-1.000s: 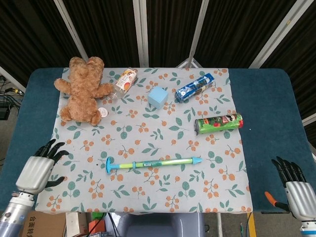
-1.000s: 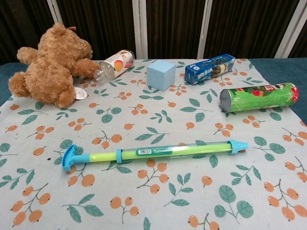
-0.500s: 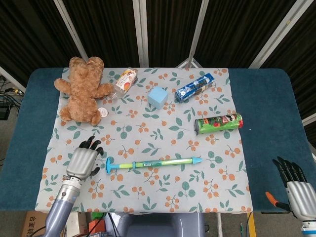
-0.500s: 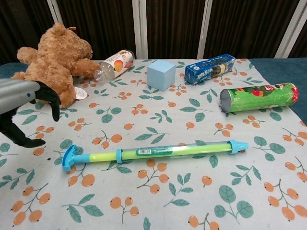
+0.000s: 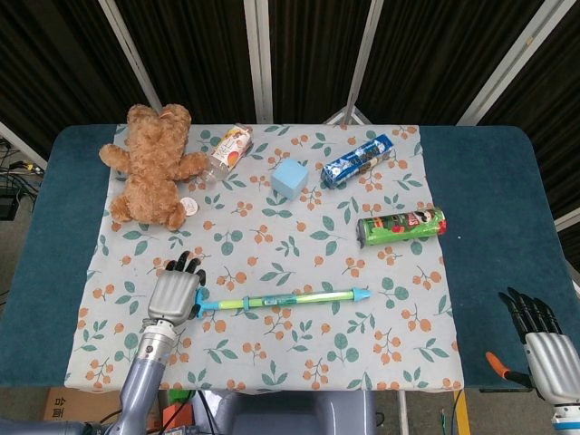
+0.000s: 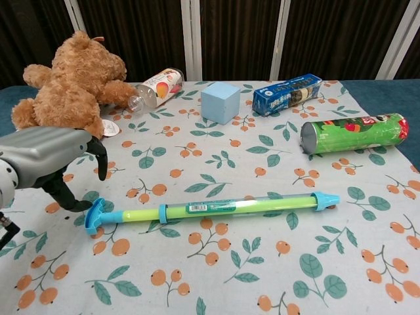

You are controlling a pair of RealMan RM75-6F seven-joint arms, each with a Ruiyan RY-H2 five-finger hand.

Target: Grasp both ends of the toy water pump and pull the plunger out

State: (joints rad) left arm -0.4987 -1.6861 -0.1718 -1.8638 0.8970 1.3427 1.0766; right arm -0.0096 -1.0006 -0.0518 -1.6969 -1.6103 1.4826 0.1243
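Toy pump [image 6: 210,210] flat on cloth, T-handle end just beside left hand [image 5: 174,294], fingers spread, empty.

A dark teal rectangular table [image 5: 489,190] carries a white cloth printed with orange berries and green leaves [image 5: 281,353]. Behind its far edge hang black ribbed curtains [image 5: 181,54] crossed by pale metal bars [image 5: 260,59].

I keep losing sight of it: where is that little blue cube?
The blue cube sits at the table's far side, mid-cloth, between the small bottle and the blue cookie pack.
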